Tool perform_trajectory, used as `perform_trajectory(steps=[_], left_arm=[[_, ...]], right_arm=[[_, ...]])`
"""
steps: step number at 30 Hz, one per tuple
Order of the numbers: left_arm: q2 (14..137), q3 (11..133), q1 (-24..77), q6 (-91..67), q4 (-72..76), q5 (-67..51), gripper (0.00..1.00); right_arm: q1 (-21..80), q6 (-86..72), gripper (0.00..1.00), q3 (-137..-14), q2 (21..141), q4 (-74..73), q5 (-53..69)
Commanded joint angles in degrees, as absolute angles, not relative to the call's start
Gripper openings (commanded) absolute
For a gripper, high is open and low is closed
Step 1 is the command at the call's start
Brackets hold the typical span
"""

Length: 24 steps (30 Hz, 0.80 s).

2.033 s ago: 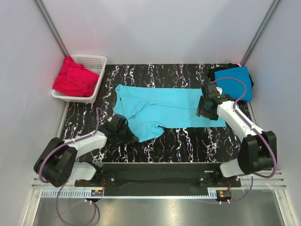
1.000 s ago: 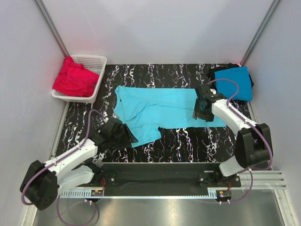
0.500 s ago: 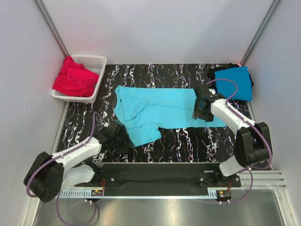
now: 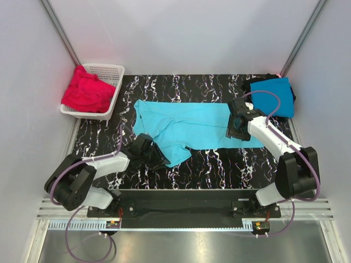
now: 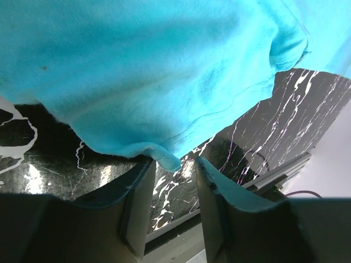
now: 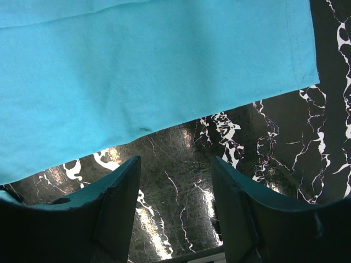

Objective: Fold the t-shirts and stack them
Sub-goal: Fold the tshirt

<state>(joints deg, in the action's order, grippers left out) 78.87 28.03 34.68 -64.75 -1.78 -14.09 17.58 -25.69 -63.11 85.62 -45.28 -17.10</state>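
Observation:
A light turquoise t-shirt (image 4: 186, 125) lies spread flat on the black marble table (image 4: 219, 164). My left gripper (image 4: 158, 159) sits at the shirt's near left sleeve. In the left wrist view its jaws (image 5: 173, 164) stand apart, and a curled bit of the sleeve hem (image 5: 164, 156) pokes in between the fingertips. My right gripper (image 4: 235, 131) is at the shirt's near right edge. It is open (image 6: 175, 164) over bare table, with the turquoise t-shirt's (image 6: 153, 71) hem just beyond its tips. A folded blue t-shirt (image 4: 272, 96) rests on a black one (image 4: 255, 83) at the back right.
A white lattice basket (image 4: 112, 71) at the back left holds red t-shirts (image 4: 85, 90). Grey walls and metal posts close in the table on three sides. The arms' bases and a rail run along the near edge.
My left gripper has slid right and forward onto the sleeve's near edge and its jaws have opened partway. The sleeve flap has shifted slightly. The right gripper has barely moved.

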Motion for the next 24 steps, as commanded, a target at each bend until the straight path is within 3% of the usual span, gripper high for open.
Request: perform_trajectory(steps=[1, 10, 19, 24], left_arm=[[77.5, 27.2, 35.0, -64.2, -4.3, -12.7, 0.40], [67.2, 28.6, 35.0, -62.4, -15.8, -6.2, 0.32], [67.5, 29.1, 35.1, -61.6, -17.5, -5.1, 0.30], [67.3, 29.3, 35.2, -61.7, -18.5, -4.7, 0.38]], right_arm=[[18.2, -25.6, 0.62, -64.2, 83.6, -45.9, -19.4], [18.1, -26.1, 0.61, -64.7, 84.8, -46.0, -19.5], [18.2, -26.1, 0.61, -65.0, 84.5, -46.1, -20.0], [18.2, -26.0, 0.61, -65.0, 84.7, -46.2, -20.0]])
